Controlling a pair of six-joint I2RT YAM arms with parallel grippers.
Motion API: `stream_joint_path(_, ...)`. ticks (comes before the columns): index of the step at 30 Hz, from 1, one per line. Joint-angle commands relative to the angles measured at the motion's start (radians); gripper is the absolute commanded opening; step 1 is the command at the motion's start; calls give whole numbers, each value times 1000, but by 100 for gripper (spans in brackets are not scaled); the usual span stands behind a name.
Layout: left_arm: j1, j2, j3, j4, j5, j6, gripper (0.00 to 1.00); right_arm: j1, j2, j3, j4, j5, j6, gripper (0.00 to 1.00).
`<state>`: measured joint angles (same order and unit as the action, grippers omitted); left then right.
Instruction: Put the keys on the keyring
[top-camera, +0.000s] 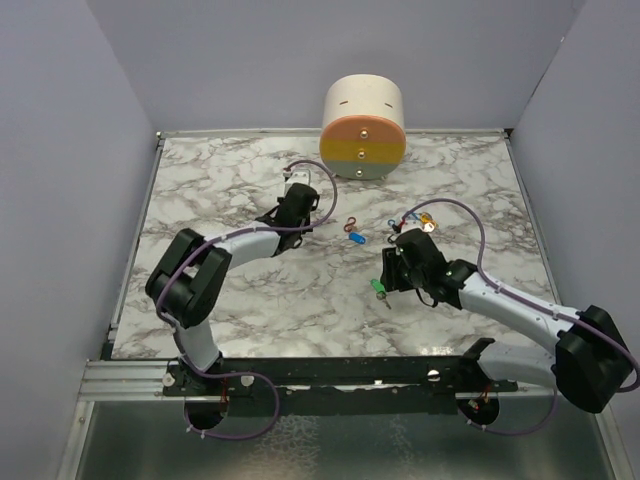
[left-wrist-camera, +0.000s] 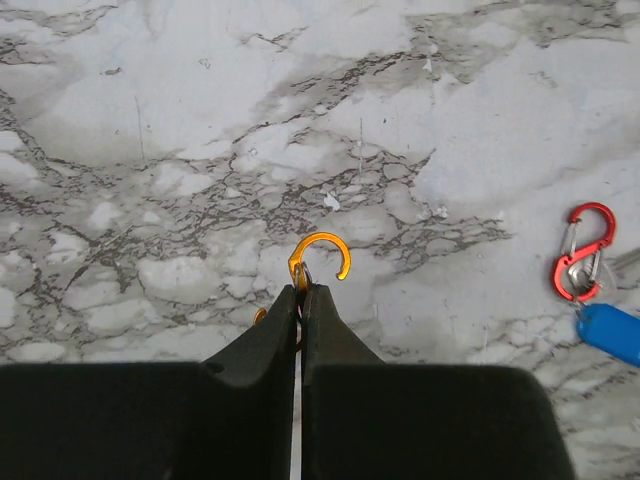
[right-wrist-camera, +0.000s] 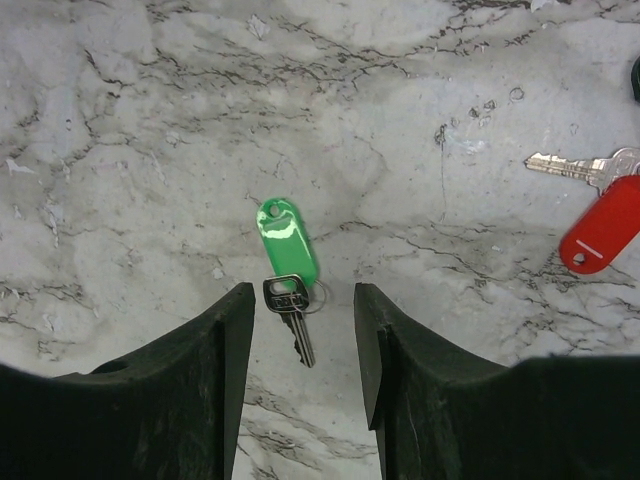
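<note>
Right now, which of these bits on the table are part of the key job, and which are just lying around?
Part of the job: green-tagged key on the table below the open right gripper; red-tagged key; blue tag beside the red clip; orange clip pinched in the left gripper.
Just lying about: round cream-and-orange container at the back.

Keys made out: three. Green key (right-wrist-camera: 286, 240), red key (right-wrist-camera: 600, 235), blue key (left-wrist-camera: 610, 333). Wire clips: two. Orange clip (left-wrist-camera: 321, 262), red clip (left-wrist-camera: 583, 250). Drum-shaped box (top-camera: 362, 128): one. Tools: two, left tool (left-wrist-camera: 301, 292) and right tool (right-wrist-camera: 303, 292). Further specks overhead too small to count.
</note>
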<state>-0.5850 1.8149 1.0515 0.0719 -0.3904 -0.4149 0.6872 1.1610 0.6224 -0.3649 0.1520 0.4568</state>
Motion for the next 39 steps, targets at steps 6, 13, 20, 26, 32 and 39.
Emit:
stream_joint_path(6,-65,-321,-197,17,69,-69,0,6,30,29,-42,-31,30,46)
stream_joint_path(13,-114,-486,-313,14,69,-97,0,6,54,22,-20,-58,35,45)
stream_joint_path(20,-156,-574,-374,-4,61,-119,0,6,71,15,-22,-75,70,45)
stream_joint_path(26,-179,-610,-418,-1,61,-138,0,6,50,-18,-7,-118,92,45)
stream_joint_path(32,-185,-634,-443,-1,58,-146,0,6,49,-56,38,-152,122,45)
stream_joint_path(39,-187,-658,-456,0,54,-148,0,5,58,-69,49,-156,138,45)
